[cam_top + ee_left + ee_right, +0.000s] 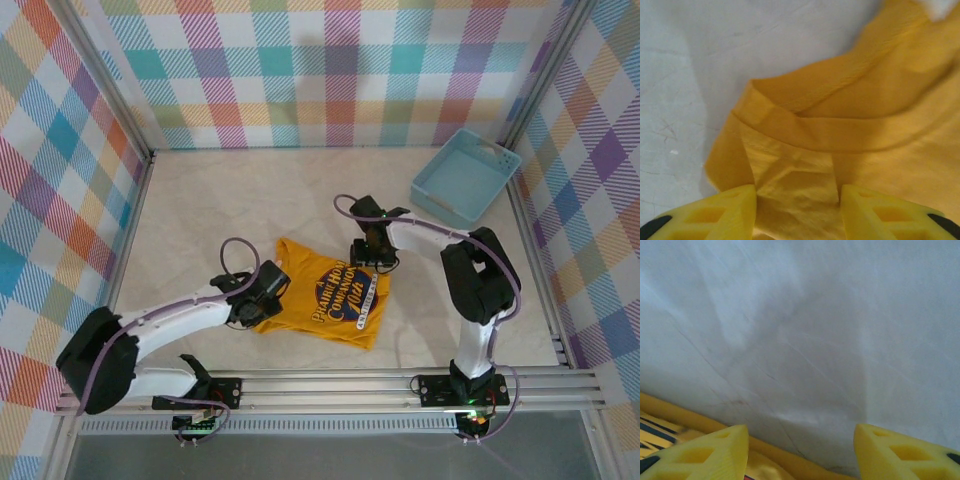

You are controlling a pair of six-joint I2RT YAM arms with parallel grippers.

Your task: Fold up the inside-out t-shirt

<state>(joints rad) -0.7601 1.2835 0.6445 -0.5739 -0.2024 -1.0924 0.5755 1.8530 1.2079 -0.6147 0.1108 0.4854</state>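
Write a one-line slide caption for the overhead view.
Orange t-shirt lies print-up on the table, left gripper at its left edge, right gripper at its far right corner.

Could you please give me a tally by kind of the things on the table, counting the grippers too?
T-shirt: 1
Basket: 1
Grippers: 2 (left gripper, right gripper)
Total: 4

– What did the t-shirt [875, 150] look like?
– I saw matt knitted cotton, stitched at the hem. The table [815, 330] was smooth, hairline-scratched; the fingers [742, 200], matt yellow plastic.
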